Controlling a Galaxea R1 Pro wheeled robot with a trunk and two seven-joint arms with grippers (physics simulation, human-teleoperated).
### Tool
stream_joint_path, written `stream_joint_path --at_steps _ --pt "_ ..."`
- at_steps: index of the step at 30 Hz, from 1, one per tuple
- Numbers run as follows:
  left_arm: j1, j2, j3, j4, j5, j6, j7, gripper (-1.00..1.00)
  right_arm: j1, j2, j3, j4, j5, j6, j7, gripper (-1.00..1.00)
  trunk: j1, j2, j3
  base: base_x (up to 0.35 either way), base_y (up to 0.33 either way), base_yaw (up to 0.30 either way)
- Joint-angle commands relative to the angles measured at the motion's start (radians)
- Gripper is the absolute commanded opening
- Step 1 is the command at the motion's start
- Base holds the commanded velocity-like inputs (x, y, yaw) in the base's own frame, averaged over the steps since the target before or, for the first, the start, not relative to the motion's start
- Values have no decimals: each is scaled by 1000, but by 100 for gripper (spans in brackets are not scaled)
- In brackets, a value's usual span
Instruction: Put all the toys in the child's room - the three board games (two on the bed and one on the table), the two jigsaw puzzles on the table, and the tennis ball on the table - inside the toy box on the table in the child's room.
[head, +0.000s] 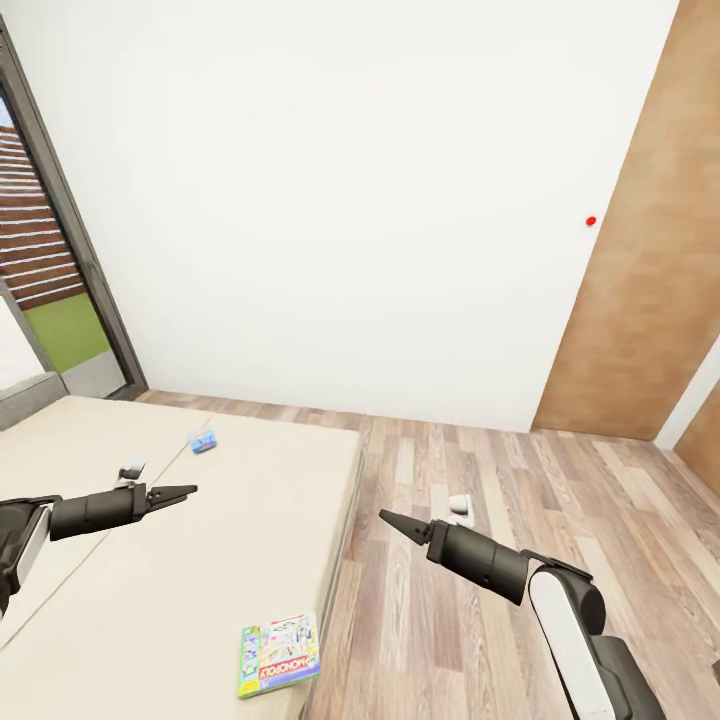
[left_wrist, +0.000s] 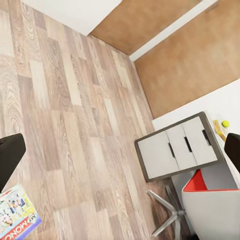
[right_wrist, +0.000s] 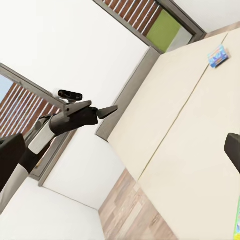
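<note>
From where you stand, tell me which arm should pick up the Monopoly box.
Left, probably. The Monopoly box lies on the bed's near edge; the left gripper hangs over the bed, the right gripper over the floor.

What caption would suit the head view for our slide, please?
Both arms hover empty, the right over the floor, the left over the bed, where two board games lie: one near, one far.

**Three cameras, one bed corner**

The head camera looks forward and down from high up, over the bed (head: 200, 520) and plank floor (head: 470, 600) toward a white wall. The left wrist camera faces the floor and a distant desk (left_wrist: 220, 107), sharing the green-edged board game (left_wrist: 17, 217) with the head view. The right wrist camera looks across the bed at the left arm.
</note>
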Motion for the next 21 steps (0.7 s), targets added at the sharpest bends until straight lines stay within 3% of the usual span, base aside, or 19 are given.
stream_joint_path --at_steps 1,9,21 --pt "-1 0 1 0 -1 10 -4 100 -1 0 -1 0 -1 5 1 100 1 -2 -2 0 0 112" --pt "-1 0 2 0 -2 11 -5 100 -1 0 -2 0 -1 5 2 100 1 -2 2 0 0 129" --pt "-1 0 1 0 -1 12 -5 100 -1 3 -1 0 -1 4 2 100 1 -2 2 0 0 44"
